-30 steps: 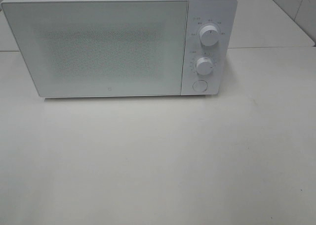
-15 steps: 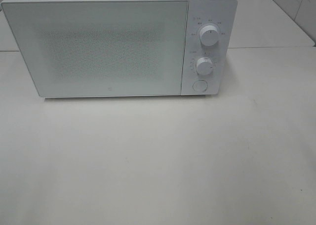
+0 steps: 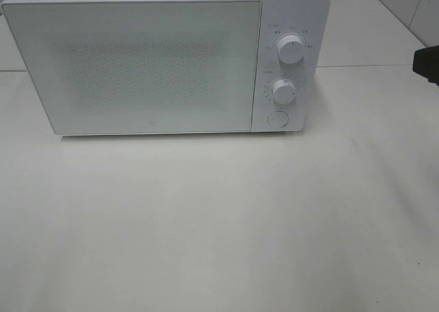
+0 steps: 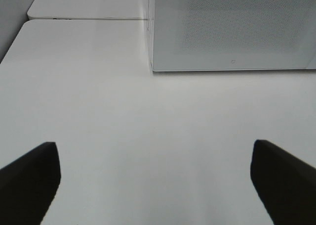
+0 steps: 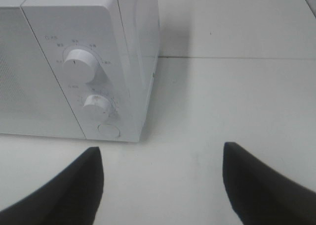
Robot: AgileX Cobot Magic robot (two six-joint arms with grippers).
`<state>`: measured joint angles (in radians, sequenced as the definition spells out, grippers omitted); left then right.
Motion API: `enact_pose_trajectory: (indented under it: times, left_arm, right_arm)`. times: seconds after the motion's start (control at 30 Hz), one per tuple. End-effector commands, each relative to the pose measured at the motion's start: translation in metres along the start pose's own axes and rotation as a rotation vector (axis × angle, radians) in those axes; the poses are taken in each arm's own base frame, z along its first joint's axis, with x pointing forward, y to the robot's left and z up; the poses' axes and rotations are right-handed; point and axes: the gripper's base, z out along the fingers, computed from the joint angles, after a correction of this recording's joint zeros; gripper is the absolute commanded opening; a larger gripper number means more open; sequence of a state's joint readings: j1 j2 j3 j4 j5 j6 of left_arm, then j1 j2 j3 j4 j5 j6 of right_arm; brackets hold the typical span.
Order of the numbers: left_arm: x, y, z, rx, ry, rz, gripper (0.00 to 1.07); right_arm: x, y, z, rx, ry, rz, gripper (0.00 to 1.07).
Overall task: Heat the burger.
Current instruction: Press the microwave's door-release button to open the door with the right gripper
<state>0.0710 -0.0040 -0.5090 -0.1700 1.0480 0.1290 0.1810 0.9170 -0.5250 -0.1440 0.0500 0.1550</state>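
Observation:
The burger is out of view in every frame. A white microwave [image 3: 164, 58] stands at the back of the table with its door [image 3: 137, 65] shut. My left gripper [image 4: 155, 185] is open over bare tabletop, in front of the microwave's left corner [image 4: 232, 27], with nothing between its fingers. My right gripper [image 5: 163, 185] is also open and empty, well above the table near the microwave's control panel [image 5: 74, 62]. In the exterior view only a dark tip of the right arm [image 3: 429, 64] shows, at the right edge.
The control panel carries an upper knob [image 3: 291, 50], a lower knob [image 3: 283, 91] and a round button [image 3: 277, 118]. The white table [image 3: 219, 223] stretches in front of the microwave. A seam between tabletops [image 3: 370, 66] runs behind on the right.
A dark part of the right arm has come into the exterior view at the right edge. The microwave stays shut and unmoved.

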Motion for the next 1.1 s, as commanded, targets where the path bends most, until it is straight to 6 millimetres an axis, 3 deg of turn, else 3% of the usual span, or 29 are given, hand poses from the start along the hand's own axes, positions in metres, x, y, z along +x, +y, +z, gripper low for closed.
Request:
enact_pose_trajectory:
  times: [0.03, 0.43, 0.77, 1.1]
  left_arm:
    - [0.001, -0.001, -0.002, 0.003, -0.025, 0.002, 1.02]
    - [0.001, -0.001, -0.002, 0.003, -0.025, 0.002, 1.02]
    - [0.001, -0.001, -0.002, 0.003, -0.025, 0.002, 1.02]
    - [0.001, -0.001, -0.002, 0.003, -0.025, 0.002, 1.02]
  right_arm:
    - [0.001, 0.001, 0.012, -0.018, -0.080, 0.000, 0.65]
    - [0.036, 0.006, 0.051, -0.072, -0.135, 0.018, 0.65]
    - [0.050, 0.003, 0.081, -0.028, -0.132, 0.037, 0.65]
    - [0.065, 0.032, 0.097, -0.006, -0.134, 0.001, 0.65]
